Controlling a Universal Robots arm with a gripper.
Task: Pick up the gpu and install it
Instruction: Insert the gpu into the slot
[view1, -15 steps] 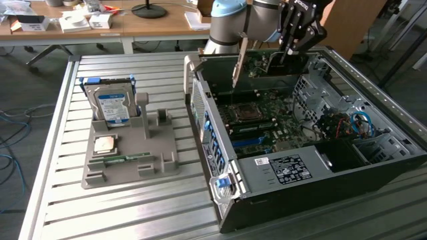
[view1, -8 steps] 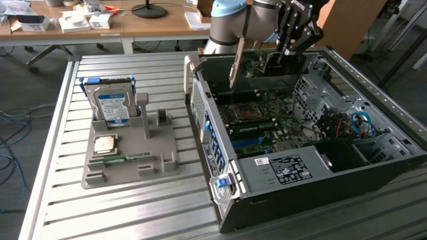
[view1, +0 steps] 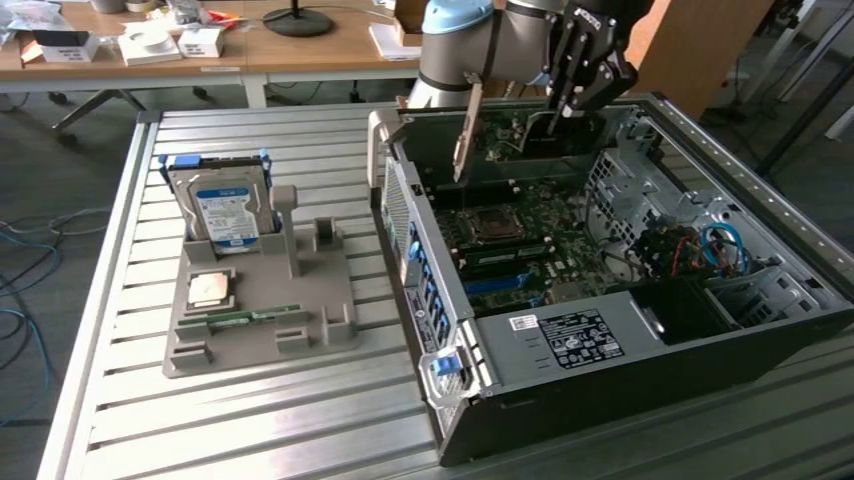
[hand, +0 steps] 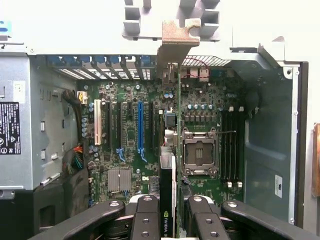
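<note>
Fingers (hand: 145, 220) sit nearest the wrist camera: two black jointed pairs, cut off at the frame edge. They are clamped on the gpu (hand: 169, 185), one pair against each face. The card is seen edge-on, a thin dark slab running away from the grip, so neither face can be read; only a small green logo shows close to the grip. At its far end the metal bracket (hand: 175, 42) finishes in a bent tab at the rear wall of the computer case (hand: 270, 150).

Beneath the card lies the motherboard (hand: 130, 130), with a blue slot (hand: 140, 125) off to one side and an open CPU socket (hand: 199, 152) to the other. The card's own edge hides whichever slot runs under it. Cannot tell from the wrist view whether its connector touches the board or hangs above it.

In the exterior view the arm (view1: 461, 40) is cut off by the upper frame edge. The fingers grip the card's upper edge, and the contact points are hard to make out against the dark gripper body. The card stands upright over the rear part of the open case. Its bracket strip faces the exterior view's left, just inside the rear wall, and its lower edge shows above the board components.

At the exterior view's left, well apart from the case, a grey holder (view1: 320, 320) rests on the slatted counter (view1: 240, 430). It carries a hard drive (view1: 227, 210) standing upright, a CPU chip (view1: 210, 288) lying flat and a memory stick (view1: 247, 317). Label text is too small to read.
</note>
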